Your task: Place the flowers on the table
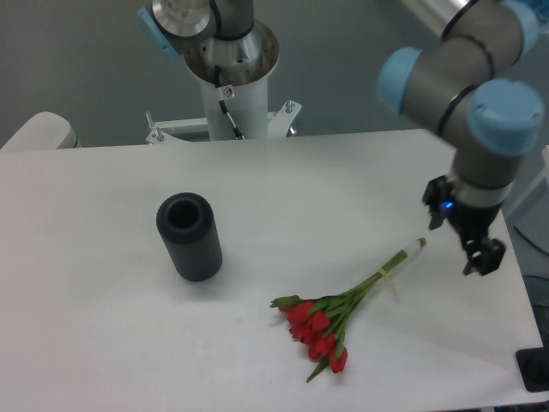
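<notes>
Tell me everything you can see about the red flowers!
The flowers are a bunch of red tulips with green leaves and long green stems tied together, ending in a pale tip. They lie flat on the white table, blooms toward the front edge, stems pointing up and to the right. Nothing holds them: the gripper hangs apart, to the right of the stem ends.

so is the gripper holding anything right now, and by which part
Nothing is held. The gripper hangs clear of the tulip bunch, which lies on the table.
</notes>
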`<action>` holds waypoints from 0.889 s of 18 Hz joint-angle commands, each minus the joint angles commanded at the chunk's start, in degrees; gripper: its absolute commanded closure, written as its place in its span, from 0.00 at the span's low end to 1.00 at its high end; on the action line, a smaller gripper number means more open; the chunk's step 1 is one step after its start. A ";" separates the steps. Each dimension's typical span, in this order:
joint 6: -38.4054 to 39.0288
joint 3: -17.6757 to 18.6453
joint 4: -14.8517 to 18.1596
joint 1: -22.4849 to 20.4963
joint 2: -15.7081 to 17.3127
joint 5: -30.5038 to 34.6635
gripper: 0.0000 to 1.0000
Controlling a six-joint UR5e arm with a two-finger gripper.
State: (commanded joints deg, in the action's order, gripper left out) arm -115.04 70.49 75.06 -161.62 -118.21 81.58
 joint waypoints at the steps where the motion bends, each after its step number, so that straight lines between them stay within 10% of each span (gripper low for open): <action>1: -1.40 0.09 0.35 -1.06 0.09 -2.02 0.05; 16: -4.93 0.35 1.15 -3.00 0.88 -2.92 0.04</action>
State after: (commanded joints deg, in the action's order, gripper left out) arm -119.97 70.84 76.20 -164.62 -117.33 78.66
